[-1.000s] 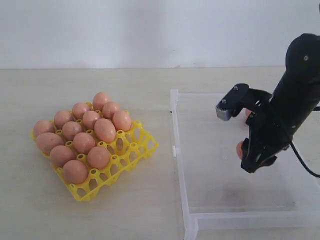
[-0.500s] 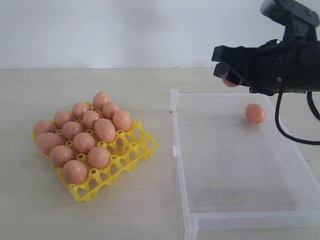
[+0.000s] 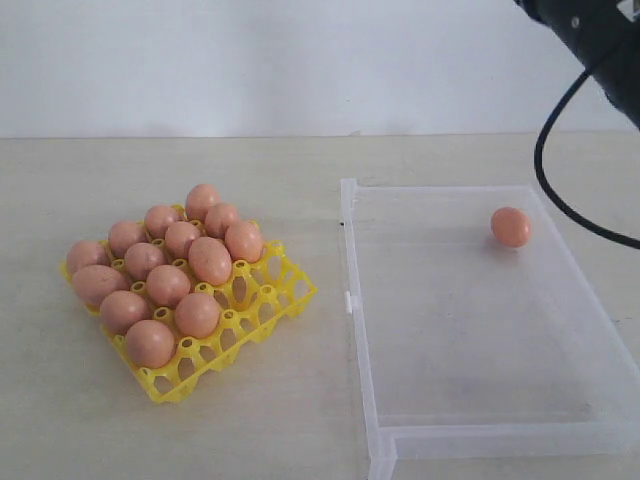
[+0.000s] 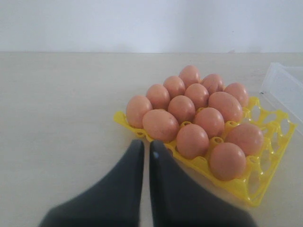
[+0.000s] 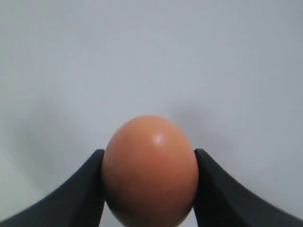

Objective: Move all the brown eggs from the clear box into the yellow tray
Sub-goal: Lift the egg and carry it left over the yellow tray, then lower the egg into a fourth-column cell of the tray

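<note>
Yellow tray (image 3: 285, 288) rests on the left of the counter (image 3: 250, 430), with brown eggs (image 3: 167, 285) seated in most of its cups. The clear box (image 3: 358, 330) stands beside it on the right, and a lone egg (image 3: 511, 227) lies inside near the far right corner. The left claw (image 4: 146, 144) hovers near a tray corner, fingers together and empty. The right claw (image 5: 149, 153) is clamped on a held egg (image 5: 150, 184) in front of a pale wall (image 5: 151, 47).

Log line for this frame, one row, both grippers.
right gripper: shut on orange-brown egg | left gripper: shut, facing yellow plastic egg tray | clear plastic box: lone brown egg inside
</note>
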